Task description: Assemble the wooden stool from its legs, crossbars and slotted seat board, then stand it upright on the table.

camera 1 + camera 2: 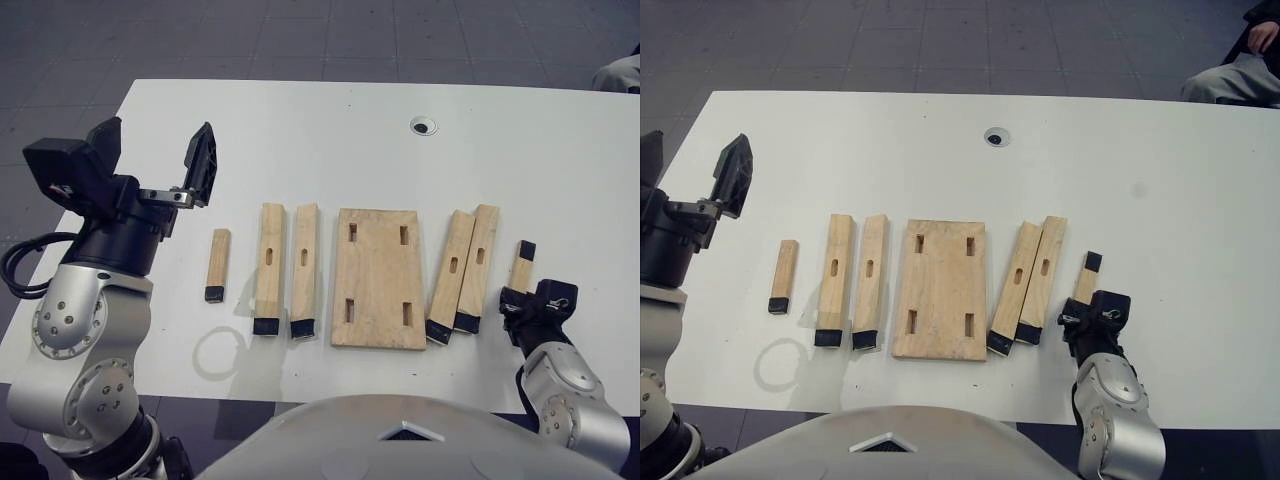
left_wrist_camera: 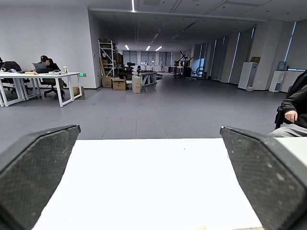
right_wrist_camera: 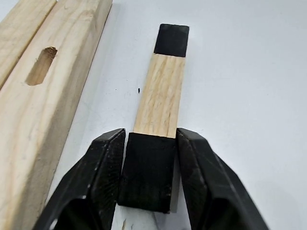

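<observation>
My right gripper (image 3: pixel 151 135) is clamping the black-capped near end of the crossbar (image 3: pixel 161 91), which is lying flat on the table (image 1: pixel 560 180) at the lower right of the head view, just beside two legs (image 1: pixel 465 268). I am judging the pinch square, so the lift should be going straight up, clearing the nearer leg. My left gripper (image 1: pixel 160 128) is hanging spread wide, holding nothing, at centre left

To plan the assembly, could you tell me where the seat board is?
In the head views the seat board lies flat straight ahead of the robot, between the left pair of legs and the right pair of legs.
</observation>
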Available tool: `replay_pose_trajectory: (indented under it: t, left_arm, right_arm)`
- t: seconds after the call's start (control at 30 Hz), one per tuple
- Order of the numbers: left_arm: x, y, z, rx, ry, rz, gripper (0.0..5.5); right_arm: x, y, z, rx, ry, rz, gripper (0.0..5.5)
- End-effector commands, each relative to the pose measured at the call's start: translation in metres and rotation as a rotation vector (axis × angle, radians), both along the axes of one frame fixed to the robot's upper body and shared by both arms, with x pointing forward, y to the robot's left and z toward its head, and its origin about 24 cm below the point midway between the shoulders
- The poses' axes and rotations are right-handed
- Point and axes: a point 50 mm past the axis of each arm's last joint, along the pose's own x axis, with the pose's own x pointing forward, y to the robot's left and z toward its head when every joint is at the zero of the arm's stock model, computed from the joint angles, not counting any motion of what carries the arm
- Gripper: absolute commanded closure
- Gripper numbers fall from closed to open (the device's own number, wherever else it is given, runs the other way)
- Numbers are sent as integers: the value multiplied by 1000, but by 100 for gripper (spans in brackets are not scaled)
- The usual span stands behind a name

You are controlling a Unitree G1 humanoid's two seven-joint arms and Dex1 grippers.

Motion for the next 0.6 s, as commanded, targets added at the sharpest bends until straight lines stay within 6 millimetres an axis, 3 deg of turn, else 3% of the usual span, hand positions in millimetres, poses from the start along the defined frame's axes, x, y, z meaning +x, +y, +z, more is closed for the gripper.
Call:
replay_pose_trajectory:
  t: [0.03,0.17,0.3,0.47,0.53,0.6]
  left_arm:
    - [-2,0,4,16,-11,1,0]
    - [-2,0,3,12,-3,3,0]
    - [-2,1,0,14,12,6,0]
    - [4,7,-13,25,69,27,0]
    - [7,7,-21,16,106,9,0]
    - [9,4,-27,-11,144,-35,0]
  right_arm:
    - [-31,14,-36,130,268,-12,423]
    - [-31,14,-35,133,265,-16,423]
    - [-19,5,-22,79,182,-27,423]
    - [25,-5,41,-1,-180,37,423]
    - [36,1,70,-77,-326,130,423]
    - [38,13,83,-85,-387,221,423]
